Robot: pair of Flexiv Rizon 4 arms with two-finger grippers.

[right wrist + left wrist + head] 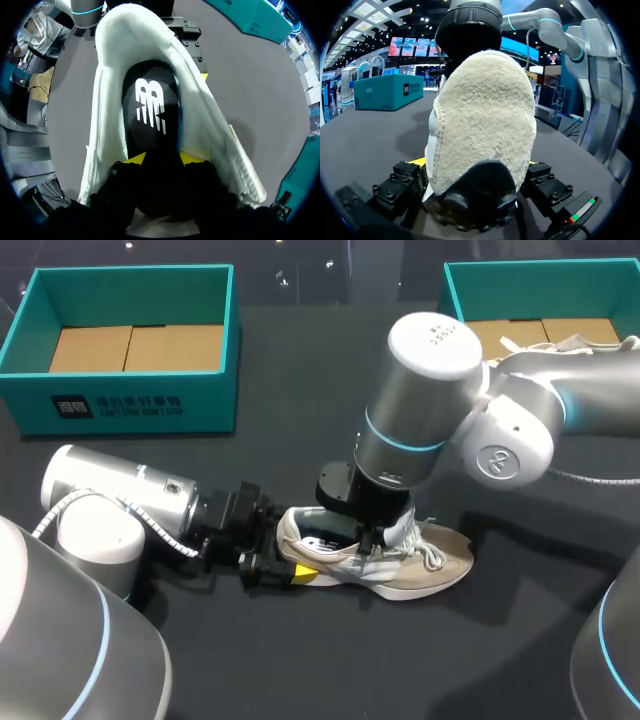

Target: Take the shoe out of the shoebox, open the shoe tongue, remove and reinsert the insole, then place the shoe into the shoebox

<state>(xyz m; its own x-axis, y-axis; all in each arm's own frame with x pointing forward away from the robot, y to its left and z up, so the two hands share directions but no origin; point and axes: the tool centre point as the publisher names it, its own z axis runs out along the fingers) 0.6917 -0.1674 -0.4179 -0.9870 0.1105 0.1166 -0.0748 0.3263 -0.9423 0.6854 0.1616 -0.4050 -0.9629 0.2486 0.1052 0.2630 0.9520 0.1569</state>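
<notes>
A beige and white sneaker lies on the black table, toe pointing right. My left gripper sits at its heel. In the left wrist view the suede heel fills the space between the two fingers, which press on it from both sides. My right gripper comes down from above into the shoe's opening. In the right wrist view its yellow tips stand either side of the black insole inside the white shoe, and the right gripper is closing on the insole's near end.
A teal shoebox with a cardboard floor stands at the back left. A second teal shoebox stands at the back right, partly behind my right arm. Bare table lies in front of the shoe.
</notes>
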